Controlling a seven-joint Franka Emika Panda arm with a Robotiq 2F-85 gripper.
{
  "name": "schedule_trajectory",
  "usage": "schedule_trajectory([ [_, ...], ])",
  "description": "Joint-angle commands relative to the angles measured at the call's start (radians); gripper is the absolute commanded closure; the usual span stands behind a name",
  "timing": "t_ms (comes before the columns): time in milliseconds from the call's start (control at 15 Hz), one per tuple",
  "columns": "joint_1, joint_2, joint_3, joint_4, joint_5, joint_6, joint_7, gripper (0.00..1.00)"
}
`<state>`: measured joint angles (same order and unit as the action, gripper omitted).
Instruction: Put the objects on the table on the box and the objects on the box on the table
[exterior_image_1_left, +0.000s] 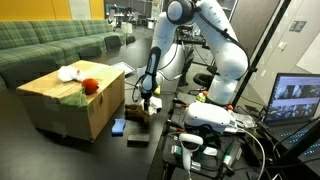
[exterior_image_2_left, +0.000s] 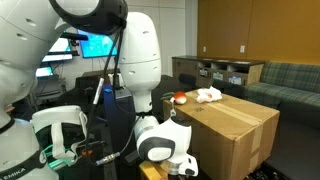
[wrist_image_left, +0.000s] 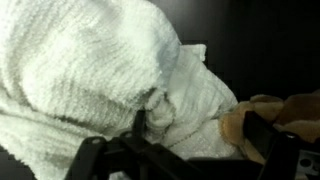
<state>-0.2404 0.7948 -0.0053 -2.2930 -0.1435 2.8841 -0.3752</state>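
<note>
One white towel right at the tool, open or closed unclear, beside cardboard box.

i count one cardboard box, seen in both exterior views. on it lie one white cloth, one red round thing and one green patch i cannot name. low beside the box i make out one blue block and one dark flat piece. my wrist view shows one white towel and one tan thing. behind stands one green couch.
</note>
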Motion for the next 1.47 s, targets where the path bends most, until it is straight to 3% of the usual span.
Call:
schedule_trajectory([
  [0,-0.015,0.034,0.042,0.035,-0.006,0.014,-0.005,0.0],
  [667,0.015,0.013,0.136,0.03,-0.007,0.028,-0.006,0.0],
  [1400,0.059,0.009,0.134,0.055,-0.011,0.021,0.002,0.0],
])
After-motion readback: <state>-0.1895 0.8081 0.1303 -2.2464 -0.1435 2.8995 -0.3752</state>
